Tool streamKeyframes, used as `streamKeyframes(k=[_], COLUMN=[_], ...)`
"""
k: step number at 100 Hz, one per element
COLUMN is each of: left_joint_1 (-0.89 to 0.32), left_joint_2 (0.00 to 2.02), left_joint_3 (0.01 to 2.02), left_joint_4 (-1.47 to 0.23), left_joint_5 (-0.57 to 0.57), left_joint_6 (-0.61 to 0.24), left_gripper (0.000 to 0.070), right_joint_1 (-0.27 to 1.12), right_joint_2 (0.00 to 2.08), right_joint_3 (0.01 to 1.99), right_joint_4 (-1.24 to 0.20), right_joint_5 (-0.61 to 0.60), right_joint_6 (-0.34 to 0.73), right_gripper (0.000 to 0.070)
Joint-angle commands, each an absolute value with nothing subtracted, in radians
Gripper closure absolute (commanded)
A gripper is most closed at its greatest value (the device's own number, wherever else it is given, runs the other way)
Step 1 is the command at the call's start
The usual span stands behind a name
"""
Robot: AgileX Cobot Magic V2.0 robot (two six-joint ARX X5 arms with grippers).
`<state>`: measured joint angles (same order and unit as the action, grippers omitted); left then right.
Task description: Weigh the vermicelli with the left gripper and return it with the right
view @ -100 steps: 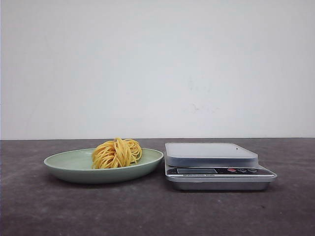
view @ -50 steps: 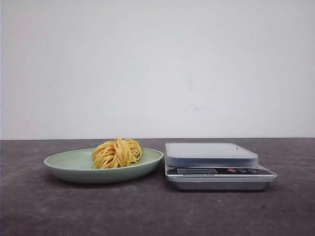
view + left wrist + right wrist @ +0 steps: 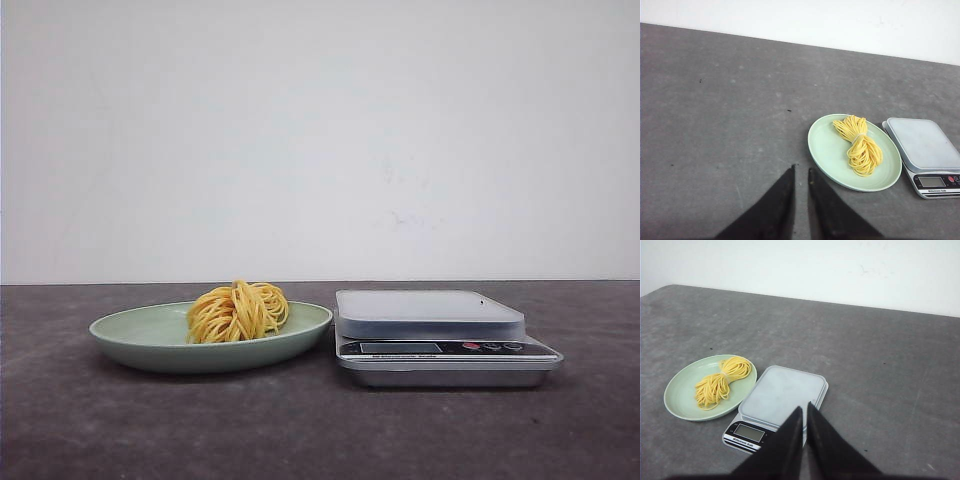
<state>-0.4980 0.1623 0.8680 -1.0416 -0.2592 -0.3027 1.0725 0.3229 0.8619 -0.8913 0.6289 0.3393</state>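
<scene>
Vermicelli (image 3: 238, 311) rests on the plate (image 3: 140, 338) beside the scale (image 3: 440, 335).

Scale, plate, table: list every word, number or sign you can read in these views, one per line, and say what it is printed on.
Only one line of text can be read.
Scale: a white line of print under its display, "Electronic Scale", readable in the right wrist view.
Scale display: no digits can be made out.
Scale buttons: no legible marks.
Plate, vermicelli and table: no writing at all.
</scene>
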Motion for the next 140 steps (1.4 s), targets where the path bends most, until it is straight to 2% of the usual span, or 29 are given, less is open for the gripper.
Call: streamKeyframes(k=[1, 28, 42, 51, 64, 79, 93, 112, 140], left_joint_1=[-0.503, -0.503, -0.456, -0.398, -0.295, -0.191, -0.136, -0.111, -0.057], left_joint_2=[0.162, 0.161, 0.161, 0.152, 0.119, 0.069, 0.029, 0.003, 0.003], left_joint_3=[0.874, 0.874, 0.867, 0.817, 0.658, 0.439, 0.263, 0.105, 0.027], left_joint_4=[-1.031, -1.031, -1.004, -0.883, -0.595, -0.329, -0.194, -0.179, -0.168], left_joint_5=[-0.262, -0.262, -0.262, -0.273, -0.262, -0.257, -0.254, -0.199, -0.107], left_joint_6=[-0.292, -0.292, -0.266, -0.222, -0.132, -0.122, -0.121, -0.122, -0.120], left_gripper=[0.0689, 0.0689, 0.0689, 0.0689, 0.0689, 0.0689, 0.0689, 0.0689, 0.0689], right_joint_1=[1.084, 1.084, 1.084, 1.084, 1.084, 1.084, 1.084, 1.084, 1.084], right_joint_2=[0.324, 0.324, 0.324, 0.324, 0.324, 0.324, 0.324, 0.324, 0.324], right_joint_3=[0.868, 0.868, 0.868, 0.868, 0.868, 0.868, 0.868, 0.868, 0.868], right_joint_4=[-0.883, -0.883, -0.883, -0.883, -0.883, -0.883, -0.883, -0.883, -0.883], right_joint_5=[0.629, 0.629, 0.629, 0.629, 0.629, 0.629, 0.629, 0.629, 0.629], right_joint_6=[0.352, 0.352, 0.352, 0.352, 0.352, 0.352, 0.352, 0.352, 0.352], right_gripper=[0.0696, 0.0696, 0.0696, 0.0696, 0.0696, 0.0696, 0.0696, 0.0696, 0.0696])
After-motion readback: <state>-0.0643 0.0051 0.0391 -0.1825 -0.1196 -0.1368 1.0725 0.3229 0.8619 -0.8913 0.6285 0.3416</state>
